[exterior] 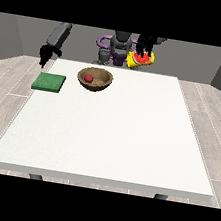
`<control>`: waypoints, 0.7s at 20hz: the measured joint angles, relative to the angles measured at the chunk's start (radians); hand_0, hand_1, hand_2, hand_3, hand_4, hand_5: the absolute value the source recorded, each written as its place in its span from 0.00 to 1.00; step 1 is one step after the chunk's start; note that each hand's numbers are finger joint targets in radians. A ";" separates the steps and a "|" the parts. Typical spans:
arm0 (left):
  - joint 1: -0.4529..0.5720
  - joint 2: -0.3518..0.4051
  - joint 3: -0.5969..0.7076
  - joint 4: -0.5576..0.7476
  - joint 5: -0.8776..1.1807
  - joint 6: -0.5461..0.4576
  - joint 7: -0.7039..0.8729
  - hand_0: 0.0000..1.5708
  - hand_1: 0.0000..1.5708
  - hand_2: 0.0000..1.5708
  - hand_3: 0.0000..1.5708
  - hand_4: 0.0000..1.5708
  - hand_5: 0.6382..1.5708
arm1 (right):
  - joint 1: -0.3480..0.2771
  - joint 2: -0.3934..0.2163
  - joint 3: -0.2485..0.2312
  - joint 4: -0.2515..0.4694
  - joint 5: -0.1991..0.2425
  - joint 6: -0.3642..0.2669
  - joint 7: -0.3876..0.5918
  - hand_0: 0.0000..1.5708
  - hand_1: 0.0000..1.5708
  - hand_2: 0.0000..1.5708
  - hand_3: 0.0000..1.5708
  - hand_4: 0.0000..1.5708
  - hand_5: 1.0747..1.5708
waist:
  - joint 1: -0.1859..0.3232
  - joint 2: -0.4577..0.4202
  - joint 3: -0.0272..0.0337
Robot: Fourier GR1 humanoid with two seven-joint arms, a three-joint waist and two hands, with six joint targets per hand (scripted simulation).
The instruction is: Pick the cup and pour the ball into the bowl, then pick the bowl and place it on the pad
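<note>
Ball in bowl, cup held up

We see the robot hand (pixel 145 46) at the view's right clamped on the tilted cup (pixel 140 60) past the table's (pixel 128 135) far edge; the ball (pixel 88 78) lies in the bowl (pixel 95 79), just beside the pad (pixel 49 82). We cannot tell the other robot hand's (pixel 45 54) fingers.

Cup (pixel 140 60) partly behind fingers (pixel 145 47)
</note>
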 measured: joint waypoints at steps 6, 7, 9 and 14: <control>0.222 -0.029 0.150 -0.023 0.291 0.145 -0.188 0.81 0.81 0.70 0.50 0.90 1.00 | -0.021 0.020 -0.022 -0.031 -0.024 -0.039 -0.012 0.00 0.00 0.26 0.18 0.45 0.96 | 0.096 0.112 -0.0068; 0.257 -0.038 0.171 -0.026 0.342 0.169 -0.231 0.82 0.82 0.70 0.50 0.91 1.00 | -0.027 0.023 -0.028 -0.036 -0.030 -0.048 -0.015 0.00 0.00 0.24 0.12 0.44 0.96 | 0.116 0.136 -0.0081; 0.314 -0.044 0.215 -0.033 0.443 0.210 -0.336 0.82 0.82 0.70 0.48 0.91 1.00 | -0.041 0.015 -0.045 -0.045 -0.045 -0.059 -0.014 0.00 0.00 0.25 0.15 0.44 0.95 | 0.152 0.182 -0.0088; 0.355 -0.030 0.347 -0.034 0.723 0.176 -0.600 0.49 0.49 0.43 0.00 0.60 0.97 | -0.049 0.023 -0.071 -0.083 -0.072 -0.073 -0.052 0.00 0.00 0.25 0.05 0.38 0.95 | 0.194 0.280 -0.0132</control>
